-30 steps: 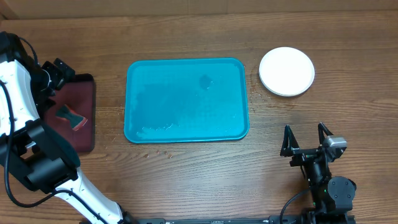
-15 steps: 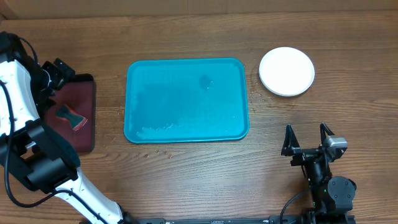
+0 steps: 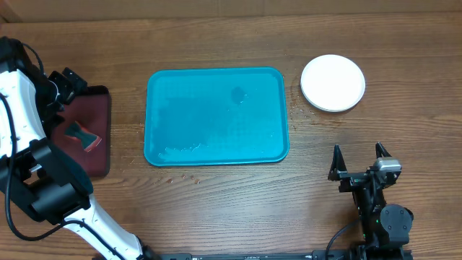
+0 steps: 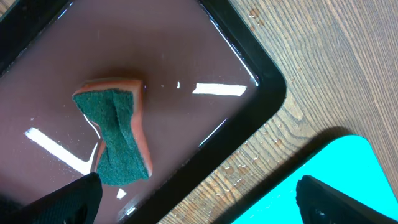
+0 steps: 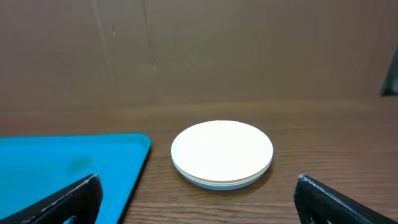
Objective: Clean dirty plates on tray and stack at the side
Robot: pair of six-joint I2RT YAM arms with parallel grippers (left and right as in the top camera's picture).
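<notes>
- As seen from overhead, got the plates point(image 3: 333, 83) piled in one stack on the table point(image 3: 216, 209), white one on top, just right of the far right corner of the tray point(image 3: 216, 137) and not touching it.
- From the right wrist view, can make out thin yellowish edges under that white top. Can't count the layers for sure.
- Got the tray lying flat mid-table, long side running left to right, with a patchy wet sheen on its turquoise floor.
- Spotted some water droplets point(image 4: 249, 163) on the wood between the tray's corner and the maroon tray point(image 3: 97, 155).
- Right pincer point(image 3: 357, 149) parked near the front edge of the table, well apart from the stack, fingers spread wide, gripping nothing, pointed toward the plates.
- Left pincer point(image 4: 198, 186) hovering over the maroon tray at the far left, also released wide, nothing between the fingers.
- Sitting in that black-rimmed maroon tray: a sponge point(image 4: 118, 134), green scrub side up, orange underneath, pinched in at the middle like a bow tie, on a glossy wet-looking floor, not touching either finger.
</notes>
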